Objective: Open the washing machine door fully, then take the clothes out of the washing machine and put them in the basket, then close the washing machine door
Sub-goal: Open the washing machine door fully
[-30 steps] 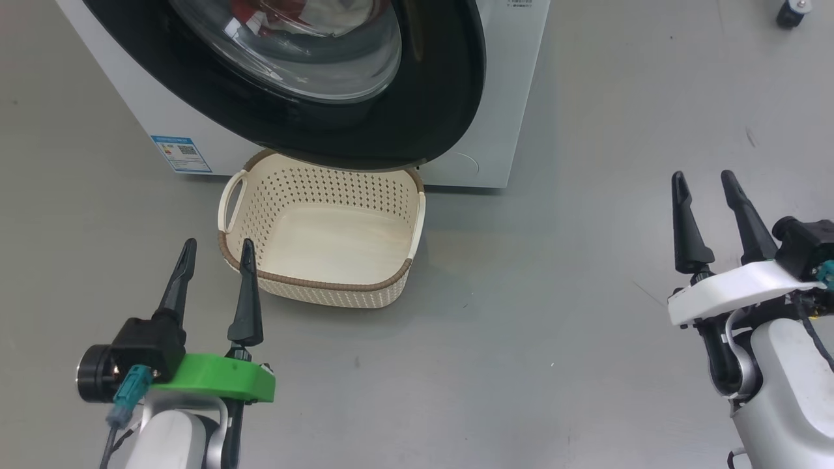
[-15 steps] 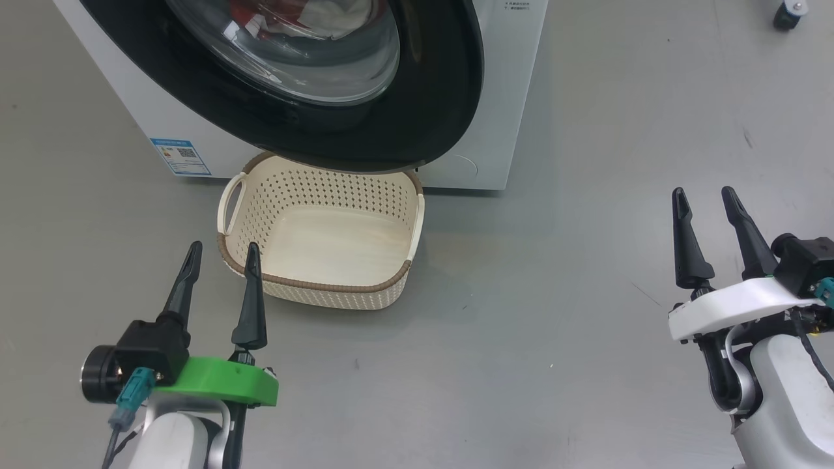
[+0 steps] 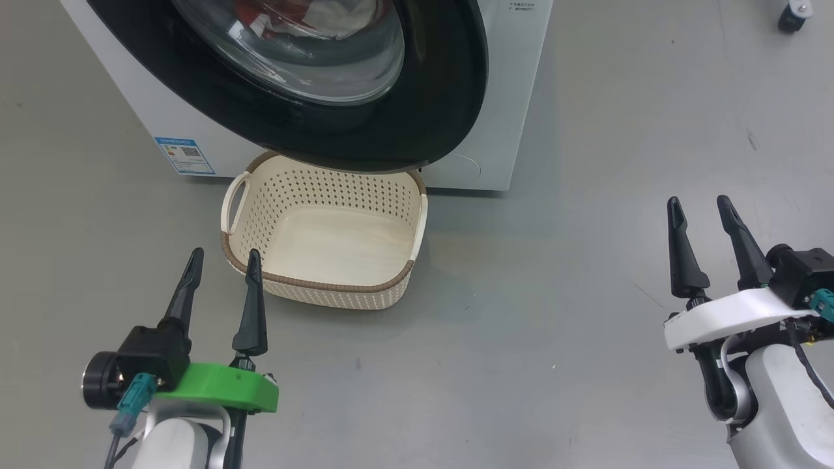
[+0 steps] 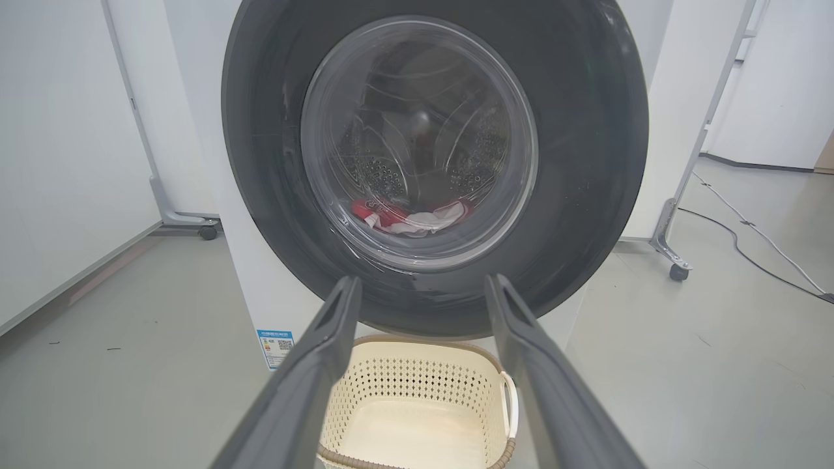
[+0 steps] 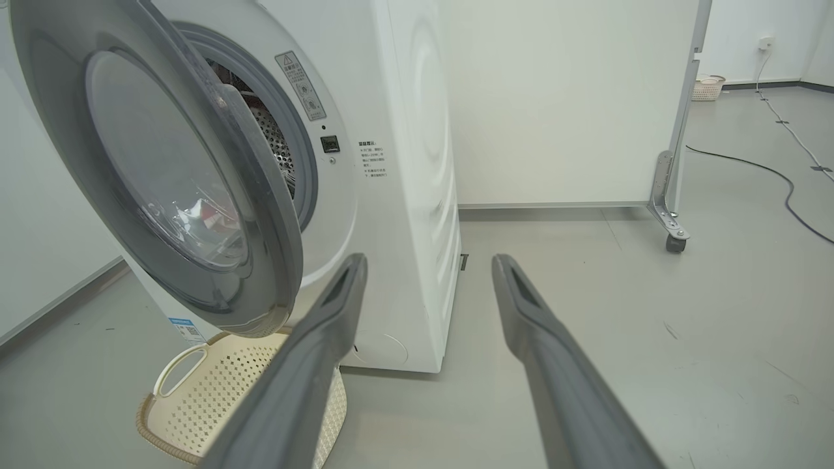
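Your left pincer (image 3: 225, 252) and right pincer (image 3: 696, 200) both gape empty: cream perforated plastic basket (image 3: 326, 283) just ahead of the left, black-rimmed round glass door (image 3: 449, 85) ajar beyond, red-and-white fabric garment (image 4: 404, 218) behind it.

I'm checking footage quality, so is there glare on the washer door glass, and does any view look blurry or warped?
Head view: white glare streaks the washing machine door glass; a soft shadow beside the basket. Left wrist view: even light, the clothes clear through the glass, left gripper soft up close. Right wrist view: the washing machine looks bowed, right gripper blurred.
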